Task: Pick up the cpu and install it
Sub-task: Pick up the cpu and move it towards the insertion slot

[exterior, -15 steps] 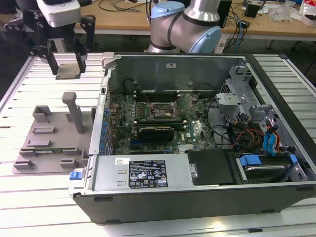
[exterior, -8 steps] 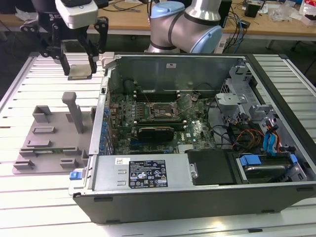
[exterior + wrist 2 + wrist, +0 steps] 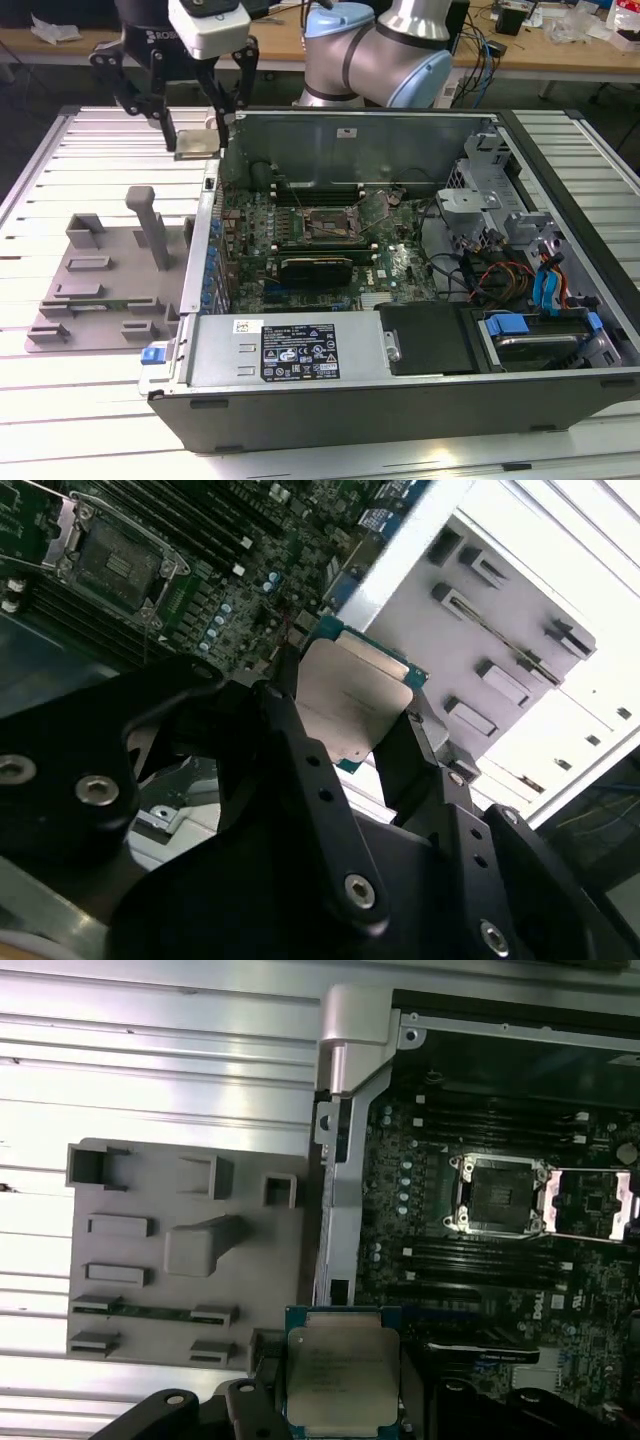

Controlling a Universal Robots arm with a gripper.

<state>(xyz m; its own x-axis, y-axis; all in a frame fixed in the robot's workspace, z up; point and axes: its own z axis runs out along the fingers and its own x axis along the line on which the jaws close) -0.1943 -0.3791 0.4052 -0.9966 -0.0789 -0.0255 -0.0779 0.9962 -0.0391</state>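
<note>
Exterior view and both wrist views, 1 moment. The gripper [image 3: 196, 135] hung from the arm [image 3: 385, 45] at 10 o'clock in the exterior view, clear of the slatted table [image 3: 100, 150] and just outside the far corner of the open computer case [image 3: 400, 395]. Its 2 fingers [image 3: 165, 130] were closed narrowly onto the cpu [image 3: 197, 145], 1 finger against each of 2 opposite edges. The cpu was held flat and lifted off every surface.

In the second wrist view the gripper [image 3: 350, 725] clamped the cpu [image 3: 350, 700] with the silver-grey lid facing the camera and a thin green rim showing around it. In the first wrist view the gripper [image 3: 340, 1385] carried the cpu [image 3: 340, 1370] over the line where the case wall met the table.

The grey tray [image 3: 100, 300] lay on the table at 7 o'clock from the gripper, well apart from it; its slots also showed in both wrist views [image 3: 150, 1190] [image 3: 500, 630]. The socket [image 3: 325, 225] sat on the motherboard [image 3: 300, 270] inside the case, at 4 o'clock from the gripper. In the first wrist view the socket [image 3: 497, 1195] stood open, its metal plate [image 3: 590, 1200] swung aside, with no chip seated in it.
</note>
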